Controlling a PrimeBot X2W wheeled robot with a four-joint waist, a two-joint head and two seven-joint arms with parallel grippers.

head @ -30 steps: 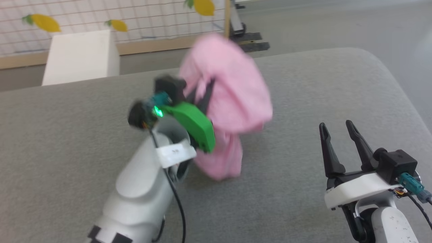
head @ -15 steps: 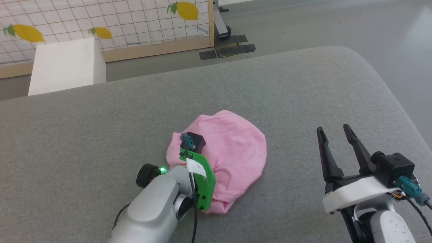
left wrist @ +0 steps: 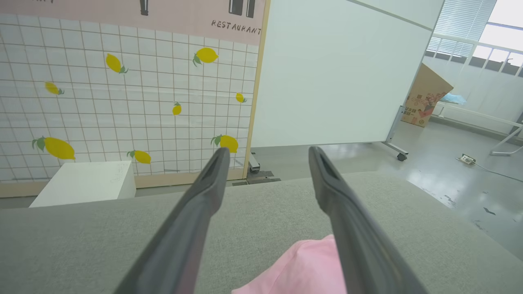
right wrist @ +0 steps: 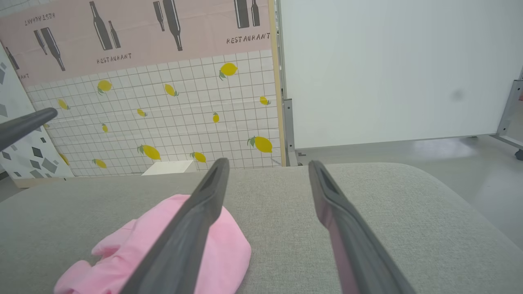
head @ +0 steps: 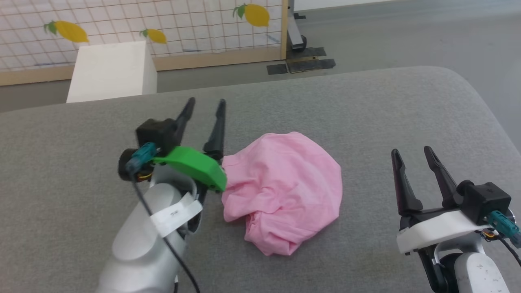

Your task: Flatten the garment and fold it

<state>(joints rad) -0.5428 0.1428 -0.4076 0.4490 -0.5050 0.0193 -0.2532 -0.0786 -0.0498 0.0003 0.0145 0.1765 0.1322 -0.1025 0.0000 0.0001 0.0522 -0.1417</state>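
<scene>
The garment (head: 285, 189) is a crumpled heap of light pink wrinkly cloth lying on the grey padded table (head: 366, 110). It also shows low in the left wrist view as the garment (left wrist: 302, 269) and at the lower left of the right wrist view as the garment (right wrist: 229, 249). My left gripper (head: 205, 106) hovers open just left of the heap, fingers apart and pointing away, nothing between them. My right gripper (head: 413, 152) stands open and empty to the right of the heap, apart from it.
A white box (head: 112, 71) stands on the floor behind the table's far edge. A lemon-patterned tiled partition (head: 163, 24) and a white panel on a wheeled stand (left wrist: 343, 73) rise beyond. The table's rounded corner (head: 460, 81) falls off at the right.
The left gripper carried the garment down onto the table, let it go and opened, then lifted clear to the left. The head camera shifted slightly. The right gripper stayed put.
</scene>
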